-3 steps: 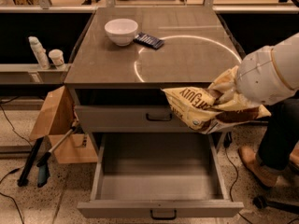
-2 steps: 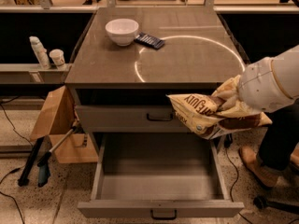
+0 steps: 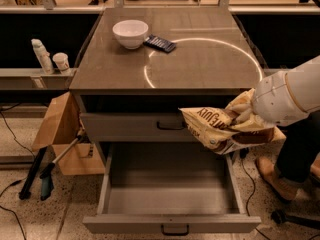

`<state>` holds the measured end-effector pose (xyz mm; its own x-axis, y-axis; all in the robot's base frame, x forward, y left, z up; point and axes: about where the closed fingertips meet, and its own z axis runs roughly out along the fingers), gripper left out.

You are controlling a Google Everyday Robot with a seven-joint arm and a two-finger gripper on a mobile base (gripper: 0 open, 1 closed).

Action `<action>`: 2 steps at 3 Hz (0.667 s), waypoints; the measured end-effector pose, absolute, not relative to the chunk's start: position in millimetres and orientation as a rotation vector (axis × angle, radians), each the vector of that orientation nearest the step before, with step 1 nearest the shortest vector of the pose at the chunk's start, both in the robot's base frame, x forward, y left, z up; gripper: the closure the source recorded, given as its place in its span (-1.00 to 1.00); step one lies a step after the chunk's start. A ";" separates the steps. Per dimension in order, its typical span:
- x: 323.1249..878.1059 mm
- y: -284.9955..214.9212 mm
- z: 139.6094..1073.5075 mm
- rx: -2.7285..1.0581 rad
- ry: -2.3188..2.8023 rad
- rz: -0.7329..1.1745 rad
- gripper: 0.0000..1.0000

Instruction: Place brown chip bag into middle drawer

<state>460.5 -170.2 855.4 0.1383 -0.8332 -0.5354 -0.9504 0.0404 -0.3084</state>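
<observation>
The gripper (image 3: 239, 115) is half buried in crumpled bag, and its arm runs out of view. It pinches the brown chip bag (image 3: 212, 130) at the bag's top, holding it in the air above the right side of the open middle drawer (image 3: 170, 203).

We have dipped slightly.
Our gripper (image 3: 239, 115), at the right, has carried the crinkly tan-and-brown chip bag (image 3: 212, 129) a little lower toward the open grey middle drawer (image 3: 170, 199).

White arm (image 3: 295, 96) reaching in from right, tool (image 3: 239, 115) mid-air at centre-right, clamped on brown chip bag (image 3: 210, 126)
</observation>
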 end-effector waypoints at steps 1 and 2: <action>465.8 -173.7 828.7 -1.789 1.720 0.291 1.00; 469.3 -176.4 805.5 -1.779 1.719 0.333 1.00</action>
<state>469.3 -176.4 805.5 0.1152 -0.8025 -0.5854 -0.9632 0.0538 -0.2634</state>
